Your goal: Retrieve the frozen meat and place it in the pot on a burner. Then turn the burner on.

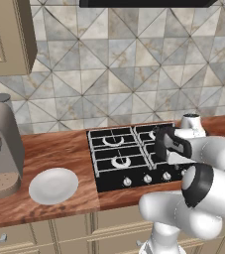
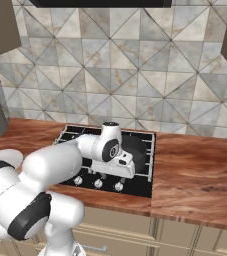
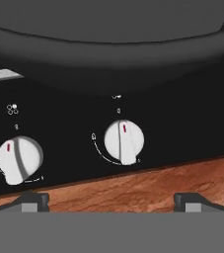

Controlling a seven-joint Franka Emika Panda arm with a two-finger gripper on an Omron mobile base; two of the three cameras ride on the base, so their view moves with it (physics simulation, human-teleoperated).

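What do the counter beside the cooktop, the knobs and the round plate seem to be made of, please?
The reddish-brown counter looks like polished wood: streaky grain with a soft sheen. The small round silver knobs appear to be brushed metal or metal-look plastic, pale with soft shading. The round white plate seems glazed ceramic, smooth and evenly pale, though plastic is possible.

Arm: glossy white rounded shells, fat tubular links, lower right of left base view. Dark charcoal bands at joints, one oval black cap on elbow segment. Hand block near centre right: white housing with small dark details.

Right base view, lower left: same white links, black ring on lowest bulge; wrist a white cylinder with dark round end face.

Hand view, bottom edge: gripper fingertips small, dark grey, blocky.
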